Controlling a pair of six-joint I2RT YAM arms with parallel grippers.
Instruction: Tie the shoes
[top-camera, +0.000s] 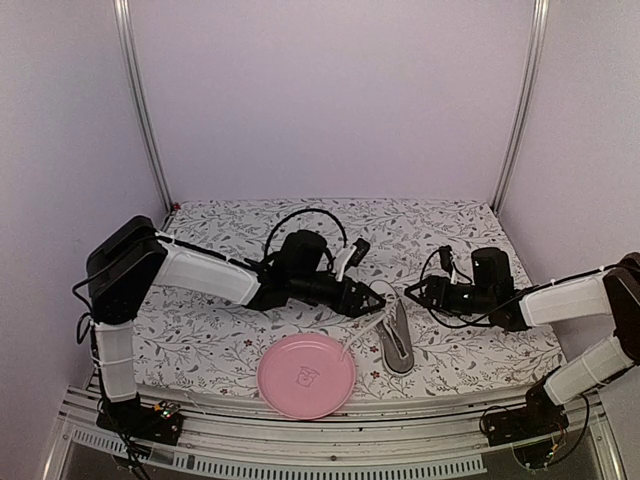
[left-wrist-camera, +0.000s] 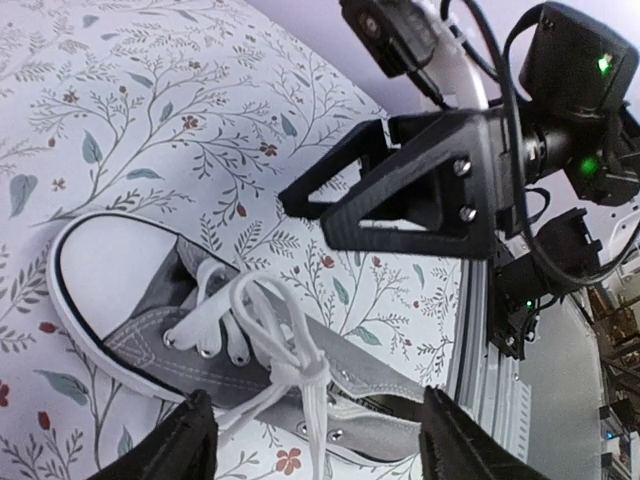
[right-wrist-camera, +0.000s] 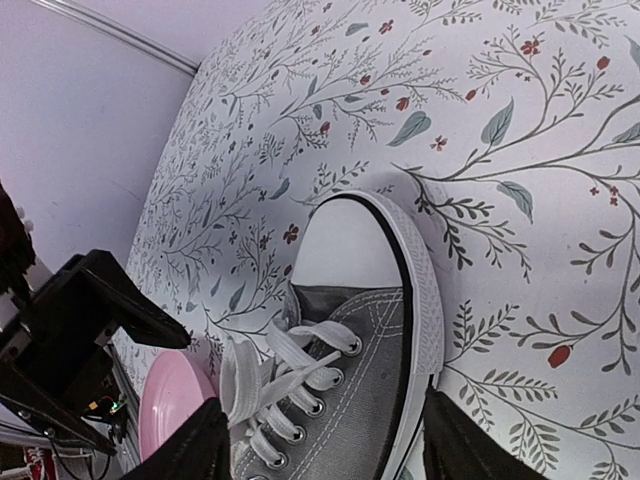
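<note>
**Desk:** Where's the shoe?

**Me:** The small grey canvas sneaker with white toe cap (top-camera: 397, 340) lies on the floral-cloth table (top-camera: 220, 230), lower centre-right of the overhead frame, just beside the round pink plate (top-camera: 306, 375). On my left wrist feed it fills the lower left, toe towards the left edge.

**Desk:** And your pincers?

**Me:** Both are released and holding nothing. The left pincer (top-camera: 375, 300) hangs just above the shoe, with its fingers spread at the bottom of its own feed. The right pincer (top-camera: 412, 292) faces it from the other side, its fingers straddling the sneaker on the right wrist feed.

**Desk:** How will it handle?

**Me:** I'd say it's light, so it may slide if I tug. The canvas is soft and the rubber sole is stiffer. The flat white laces (left-wrist-camera: 270, 340) are limp and loosely tangled over the tongue, and I can't make out a finished bow. I'd pinch each loose strand near its free end, not the upper.
</note>
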